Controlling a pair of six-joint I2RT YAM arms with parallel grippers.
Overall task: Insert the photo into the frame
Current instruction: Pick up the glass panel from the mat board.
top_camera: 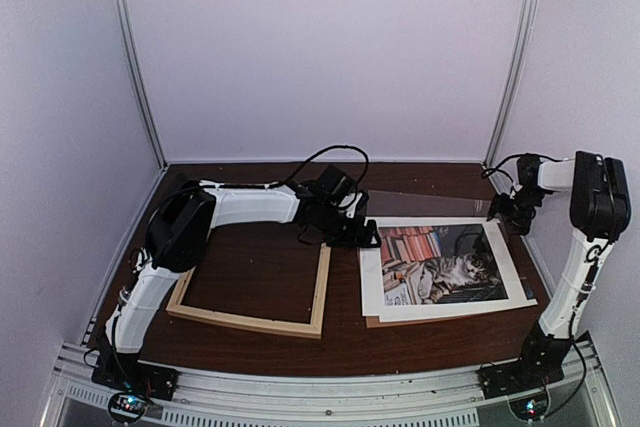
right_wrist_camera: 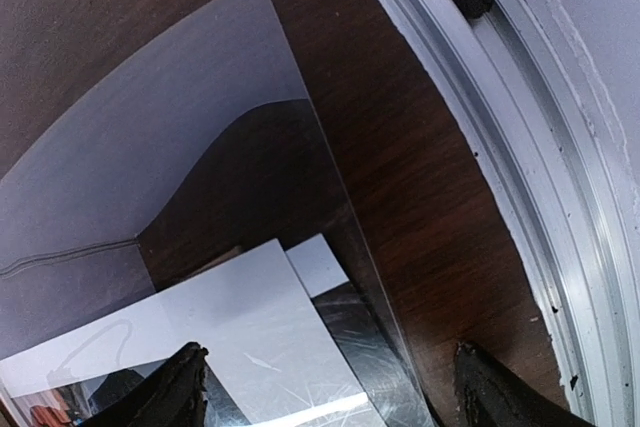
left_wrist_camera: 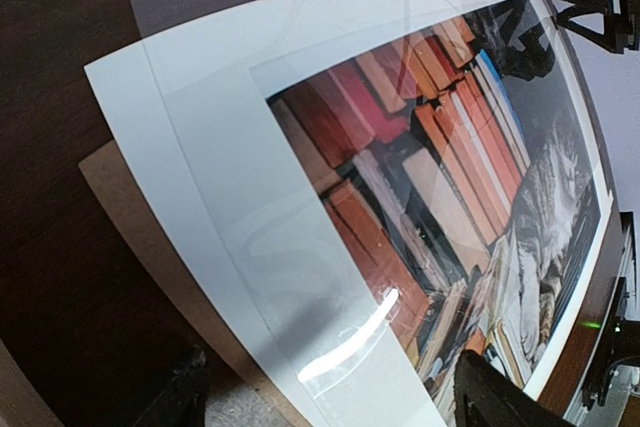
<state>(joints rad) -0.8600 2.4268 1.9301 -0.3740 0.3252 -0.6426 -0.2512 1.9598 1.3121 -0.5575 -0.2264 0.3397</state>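
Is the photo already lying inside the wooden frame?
No, the photo lies to the right of the frame, fully outside it, and only the dark tabletop shows inside the frame.

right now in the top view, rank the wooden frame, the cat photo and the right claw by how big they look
1. wooden frame and cat photo: look about alike, so no ranking between them
2. right claw: clearly smallest

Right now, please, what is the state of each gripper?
Left gripper: open, fingers wide apart, gripping nothing.
Right gripper: open, fingers wide apart, gripping nothing.
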